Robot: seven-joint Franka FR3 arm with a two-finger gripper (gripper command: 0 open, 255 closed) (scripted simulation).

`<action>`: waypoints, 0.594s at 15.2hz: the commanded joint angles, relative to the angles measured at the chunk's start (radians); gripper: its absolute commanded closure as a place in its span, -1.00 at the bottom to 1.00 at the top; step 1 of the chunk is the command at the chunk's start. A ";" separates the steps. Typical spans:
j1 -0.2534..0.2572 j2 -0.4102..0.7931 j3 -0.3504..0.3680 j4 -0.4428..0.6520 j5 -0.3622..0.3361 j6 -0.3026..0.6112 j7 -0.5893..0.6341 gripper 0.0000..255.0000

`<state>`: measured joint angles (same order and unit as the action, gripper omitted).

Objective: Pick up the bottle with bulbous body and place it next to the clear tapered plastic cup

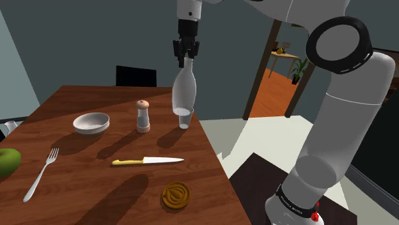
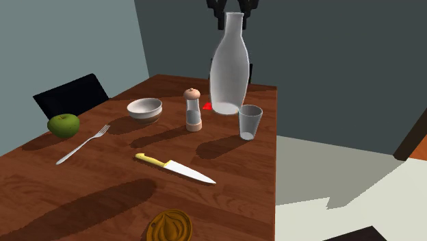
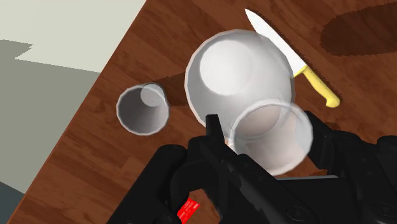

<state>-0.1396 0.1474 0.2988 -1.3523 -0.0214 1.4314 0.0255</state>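
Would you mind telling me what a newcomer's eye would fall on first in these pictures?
The eye goes first to the pale bulbous bottle, held upright by its neck in the black gripper, close beside the clear cup near the wooden table's edge. Next come the yellow-handled knife lying mid-table and the green apple at the far side by the fork.

Pale translucent bottle [image 2: 229, 68], black pincer [image 1: 186, 56], yellow-handled knife [image 2: 174, 168], green apple [image 2: 63, 124], red-brown table [image 2: 233, 168]

Glossy translucent bottle [image 2: 229, 72] and clear cup [image 2: 250, 122]; polished reddish wood table [image 2: 41, 179]; matt black end effector [image 1: 186, 56]
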 commanded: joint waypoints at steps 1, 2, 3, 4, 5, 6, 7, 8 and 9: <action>-0.019 0.037 -0.016 0.046 -0.011 -0.010 -0.040 1.00; -0.021 0.031 -0.017 0.024 -0.009 0.006 -0.041 1.00; -0.022 0.025 -0.017 0.002 -0.007 0.022 -0.042 1.00; -0.024 0.019 -0.018 -0.019 -0.006 0.038 -0.043 1.00; -0.025 0.014 -0.018 -0.040 -0.004 0.054 -0.044 1.00; -0.026 0.010 -0.018 -0.060 -0.003 0.069 -0.045 1.00; -0.027 0.005 -0.019 -0.079 -0.002 0.084 -0.046 1.00; -0.028 0.001 -0.019 -0.098 -0.001 0.099 -0.046 1.00; -0.029 -0.002 -0.020 -0.116 0.000 0.114 -0.047 1.00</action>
<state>-0.1676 0.1496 0.2795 -1.4496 -0.0223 1.5303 -0.0211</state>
